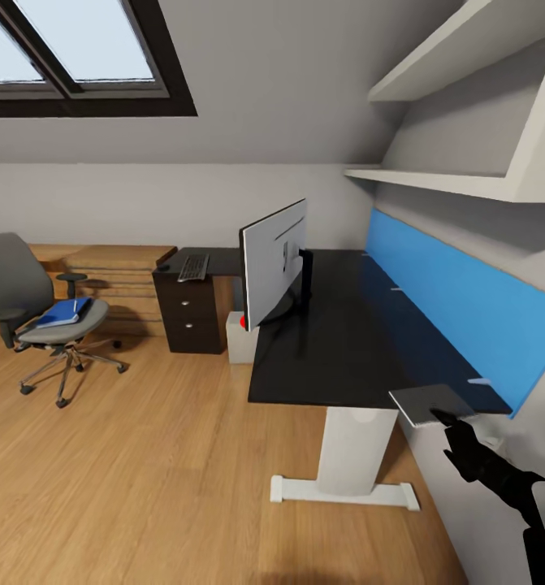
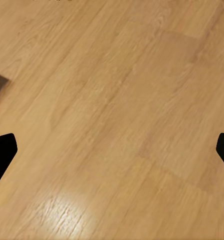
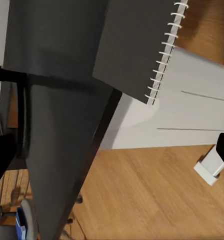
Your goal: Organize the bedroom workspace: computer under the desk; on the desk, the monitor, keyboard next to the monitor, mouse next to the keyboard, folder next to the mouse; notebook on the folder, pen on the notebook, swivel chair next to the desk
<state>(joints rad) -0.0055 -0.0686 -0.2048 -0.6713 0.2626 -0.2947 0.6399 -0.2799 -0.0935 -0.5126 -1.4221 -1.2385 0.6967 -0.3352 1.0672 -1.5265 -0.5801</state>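
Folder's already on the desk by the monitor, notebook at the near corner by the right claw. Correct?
Not quite. In the head view the folder lies on the swivel chair seat, not on the desk. The notebook does sit at the near corner by the right claw.

A: The floor (image 1: 142, 455) looks like light wood planks with a soft sheen. The desk (image 1: 337, 341) top is glossy black.

B: At nine o'clock, the chair (image 1: 28, 301) has grey cloth and a shiny metal base. The notebook (image 3: 132, 45) has a wire spiral binding.
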